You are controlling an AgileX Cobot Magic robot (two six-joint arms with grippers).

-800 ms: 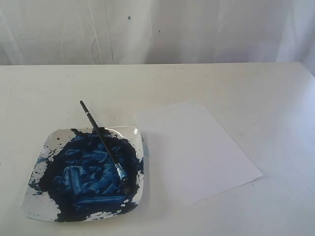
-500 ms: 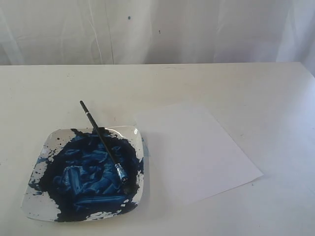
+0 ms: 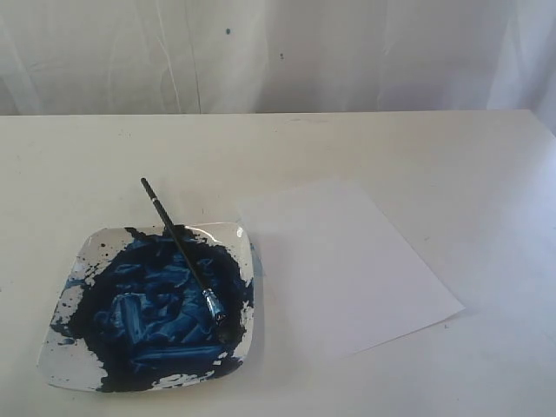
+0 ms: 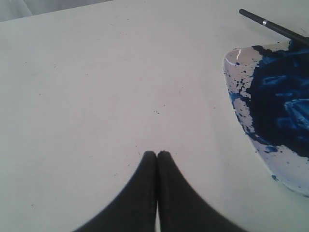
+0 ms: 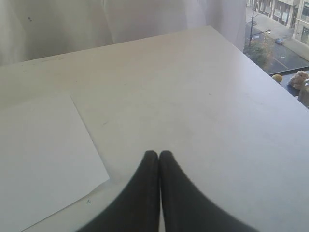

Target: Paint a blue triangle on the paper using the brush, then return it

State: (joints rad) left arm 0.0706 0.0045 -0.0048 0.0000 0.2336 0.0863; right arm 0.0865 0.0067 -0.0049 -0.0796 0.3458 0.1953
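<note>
From my console the white table (image 3: 417, 148) fills most of the exterior view, with a pale curtain (image 3: 261, 52) hanging behind its far edge. On the table, right of centre, lies the paper (image 3: 347, 261), flat and turned at a slant, its face plain white. In the right wrist view one corner of it (image 5: 43, 154) sits near that arm's fingertips. Just beside the paper's left edge is the square white plate (image 3: 61, 363), its middle thickly smeared with dark blue paint and its rim speckled with splashes. The left wrist view catches one speckled corner of it (image 4: 241, 87). The brush (image 3: 178, 248) rests diagonally across the plate. Its dark bristle tip lies in the paint near the plate corner closest to the paper. Its blue-smeared ferrule sits just above that, and its black handle runs up and left, past the plate's far rim and out over the bare table (image 4: 270, 25). I see nothing gripping it. The left gripper (image 4: 157, 153) hangs over bare table, well clear of the plate, with its two black fingers pressed together. The right gripper (image 5: 158, 152) is likewise pressed together and empty, above the table just past the paper's corner.
</note>
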